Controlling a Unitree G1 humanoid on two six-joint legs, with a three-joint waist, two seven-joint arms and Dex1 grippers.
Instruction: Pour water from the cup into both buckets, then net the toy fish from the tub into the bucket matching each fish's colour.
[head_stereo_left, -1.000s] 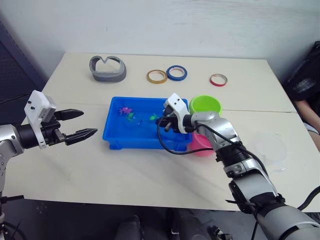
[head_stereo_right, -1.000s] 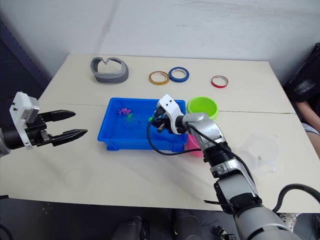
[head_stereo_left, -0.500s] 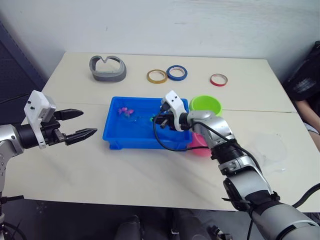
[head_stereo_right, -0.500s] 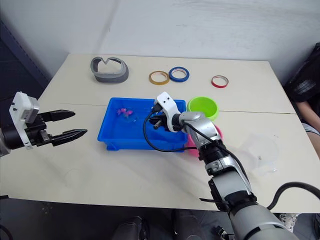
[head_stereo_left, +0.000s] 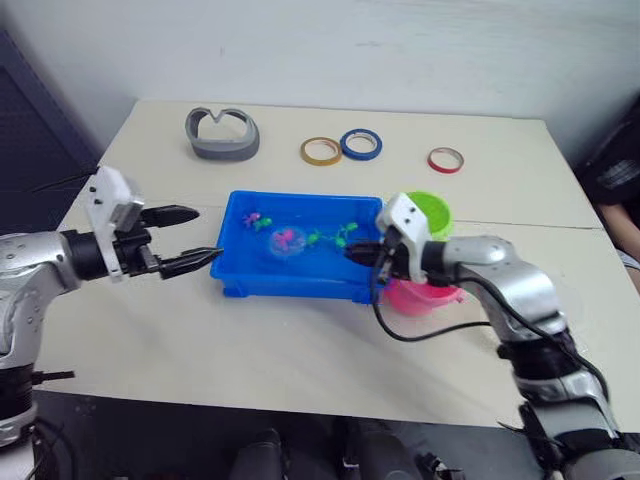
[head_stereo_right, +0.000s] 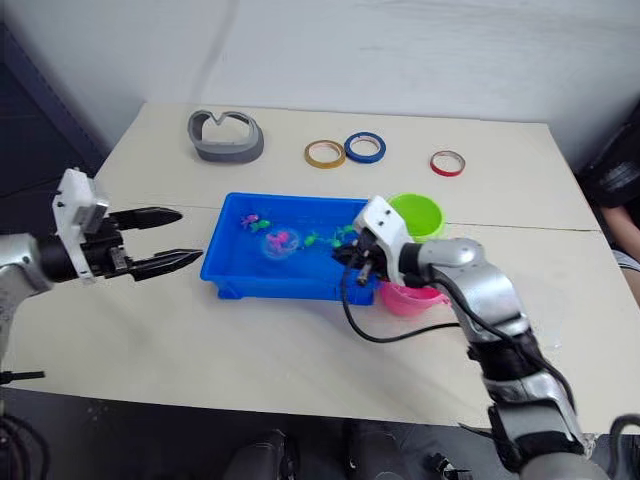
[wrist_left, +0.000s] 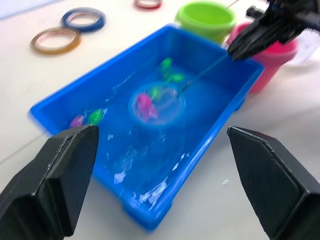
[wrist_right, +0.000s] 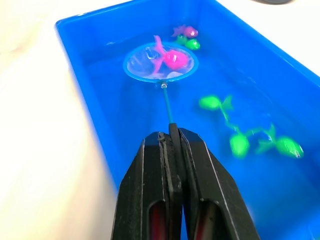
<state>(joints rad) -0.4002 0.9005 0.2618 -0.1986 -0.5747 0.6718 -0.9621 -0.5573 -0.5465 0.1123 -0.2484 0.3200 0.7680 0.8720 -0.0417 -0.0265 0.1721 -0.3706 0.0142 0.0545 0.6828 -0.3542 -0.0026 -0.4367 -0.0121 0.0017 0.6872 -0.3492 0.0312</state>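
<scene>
Since a second ago the right pincer (wrist_right: 172, 137) has drawn back toward the tub's right end, and the net (wrist_right: 161, 62) now lies out in the middle of the tub (head_stereo_left: 240, 285) with a pink fish (wrist_right: 172, 58) in its hoop. That pincer is clamped together on the end of the net's thin handle, just above the tub's right rim and beside the pink bucket (head_stereo_left: 425, 296). The net's long axis runs along the length of the tub, the handle toward the right pincer and the hoop pointing away from it toward the tub's left end. Green fish (wrist_right: 240, 143) float beside the handle, and another pink and green fish sit past the hoop near the far left corner. The green bucket (head_stereo_left: 432, 209) stands just behind the pink one. The left pincer (head_stereo_left: 186, 240) hovers with its fingers apart above the surface (head_stereo_left: 300, 350), just left of the tub.
</scene>
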